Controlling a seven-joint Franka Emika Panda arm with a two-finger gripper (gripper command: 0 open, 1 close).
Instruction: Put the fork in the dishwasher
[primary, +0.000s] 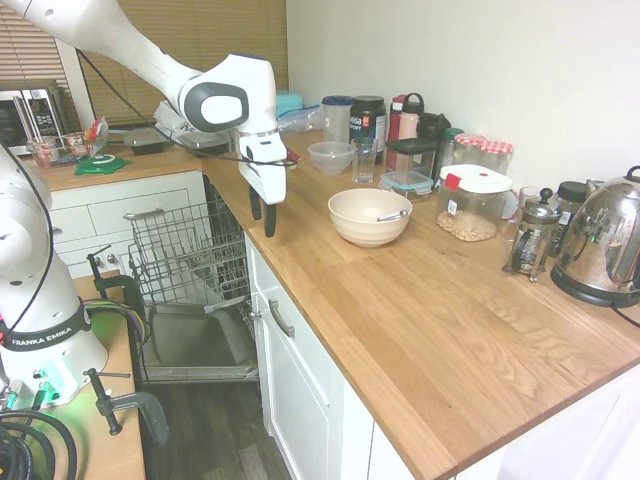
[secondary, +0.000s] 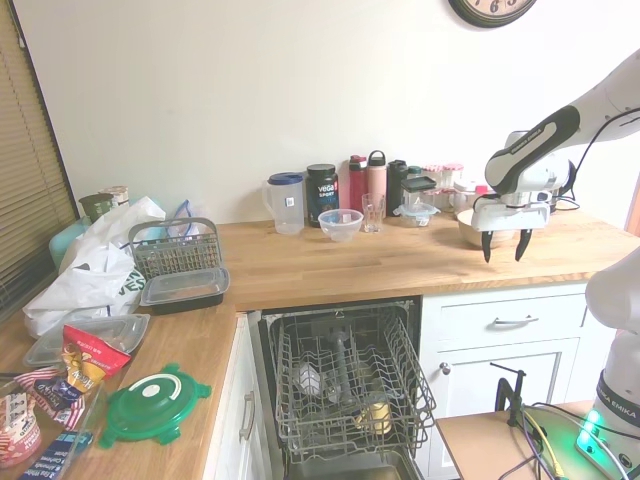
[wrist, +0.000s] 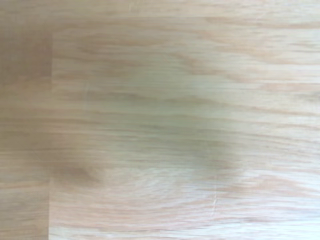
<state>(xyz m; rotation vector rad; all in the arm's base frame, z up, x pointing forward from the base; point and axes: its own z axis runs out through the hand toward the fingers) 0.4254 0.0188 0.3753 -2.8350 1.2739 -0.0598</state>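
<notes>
The fork (primary: 392, 215) lies inside the cream bowl (primary: 369, 216), its silver handle resting against the right side of the rim. My gripper (primary: 262, 217) hangs open and empty just above the wooden counter, a hand's width to the left of the bowl and near the counter's edge. In the second exterior view the gripper (secondary: 503, 246) stands in front of the bowl (secondary: 468, 228) and the fork is hidden. The dishwasher (primary: 190, 300) is open below the counter with its wire rack (secondary: 345, 385) pulled out. The wrist view shows only blurred wood (wrist: 160, 120).
Behind the bowl stand a clear bowl (primary: 331, 156), a glass (primary: 364, 160), jars, bottles and a lidded tub (primary: 472, 202). A French press (primary: 533, 238) and a kettle (primary: 605, 245) are at the right. Some dishes (secondary: 308, 378) sit in the rack. A white drawer cabinet (primary: 290, 350) flanks the dishwasher.
</notes>
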